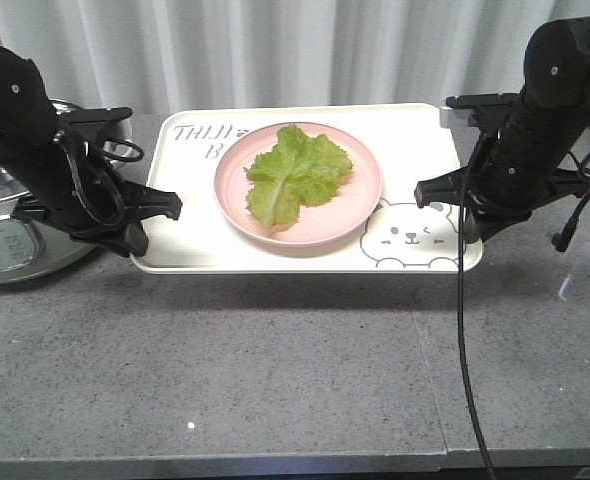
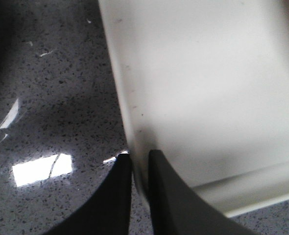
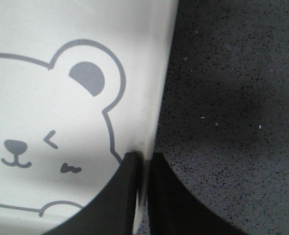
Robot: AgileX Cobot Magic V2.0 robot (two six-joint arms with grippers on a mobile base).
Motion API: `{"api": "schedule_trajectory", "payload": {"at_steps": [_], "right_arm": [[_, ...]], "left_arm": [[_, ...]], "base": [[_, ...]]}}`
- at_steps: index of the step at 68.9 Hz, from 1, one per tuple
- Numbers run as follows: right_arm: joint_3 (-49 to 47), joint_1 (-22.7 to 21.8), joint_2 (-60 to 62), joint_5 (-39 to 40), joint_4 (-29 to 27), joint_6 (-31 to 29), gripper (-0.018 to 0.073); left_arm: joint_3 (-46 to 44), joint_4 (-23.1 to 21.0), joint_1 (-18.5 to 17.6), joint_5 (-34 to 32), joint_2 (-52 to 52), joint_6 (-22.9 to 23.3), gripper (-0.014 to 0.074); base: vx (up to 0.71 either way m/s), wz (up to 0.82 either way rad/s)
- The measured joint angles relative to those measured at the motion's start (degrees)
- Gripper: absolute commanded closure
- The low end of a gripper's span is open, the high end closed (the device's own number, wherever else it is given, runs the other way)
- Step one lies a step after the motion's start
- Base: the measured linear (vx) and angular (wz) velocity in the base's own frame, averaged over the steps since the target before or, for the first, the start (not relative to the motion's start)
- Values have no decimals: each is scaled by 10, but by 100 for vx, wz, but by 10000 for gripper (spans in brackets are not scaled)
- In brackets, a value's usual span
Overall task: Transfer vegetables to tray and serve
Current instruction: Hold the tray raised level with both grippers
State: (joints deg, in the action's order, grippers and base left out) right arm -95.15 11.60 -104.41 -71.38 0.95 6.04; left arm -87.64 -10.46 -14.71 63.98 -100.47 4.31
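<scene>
The left gripper pinches the tray by its rim, closed down thin on it (only the wrist view shows this clearly). The lettuce lies on a pink plate mid-tray. The right gripper clamps the opposite rim beside the bear face.

A kitchen-like place: a speckled grey stone desk with an electric cooker, lettuce on a pink plate, curtains behind.

Grey speckled counter, cream bear tray at back, silver cooker far left
</scene>
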Motion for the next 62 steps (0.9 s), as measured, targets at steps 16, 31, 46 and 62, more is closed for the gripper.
{"api": "schedule_trajectory", "payload": {"at_steps": [16,31,46,62], "right_arm": [[0,0,0,0,0,0,568],[0,0,0,0,0,0,568],[0,0,0,0,0,0,568],[0,0,0,0,0,0,568]], "left_arm": [[0,0,0,1,0,0,603],[0,0,0,1,0,0,603],[0,0,0,1,0,0,603],[0,0,0,1,0,0,603]], "base": [[0,-12],[0,-19],[1,-25],[0,-23]]}}
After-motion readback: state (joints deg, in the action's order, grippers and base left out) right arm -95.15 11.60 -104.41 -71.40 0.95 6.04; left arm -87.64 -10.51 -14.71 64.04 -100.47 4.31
